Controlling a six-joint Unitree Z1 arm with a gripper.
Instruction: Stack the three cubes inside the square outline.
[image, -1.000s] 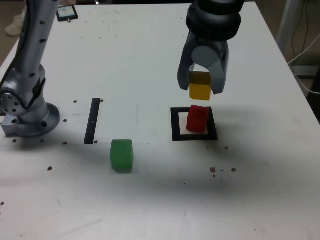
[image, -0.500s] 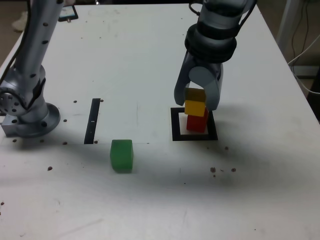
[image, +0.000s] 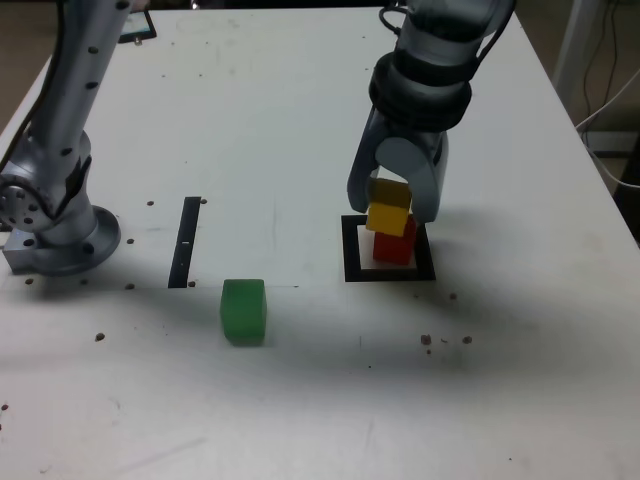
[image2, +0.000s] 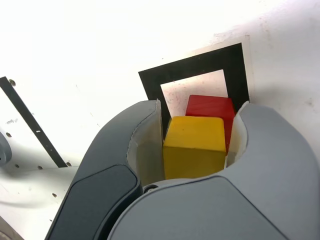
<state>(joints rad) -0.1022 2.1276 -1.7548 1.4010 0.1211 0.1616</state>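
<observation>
My gripper (image2: 202, 103) has just begun to let go: the jaws were closed on the yellow cube (image2: 195, 145) a second ago, and now they stand apart, with a clear gap between one finger and the cube's side while the other finger is right beside it, perhaps touching. In that same second I have come down from above the outline, so the yellow cube is now at the red cube (image2: 212, 105), overlapping it in both views. It looks slightly tipped and turned in the exterior view, where it sat straighter half a second ago, and it is off to one side of the red cube; I cannot tell how fully it is supported. Under it, the red cube has kept its place within the square outline (image2: 195, 66), nearer the exterior view's right side of the frame. I judge this to be the second layer going on, and a shaky one: if I back away without the cube settling, or brush it with a finger, it could slide off. Farther away, toward the exterior view's left, the green cube (image: 244, 312) has not moved and remains to be stacked, well apart from the outline.
</observation>
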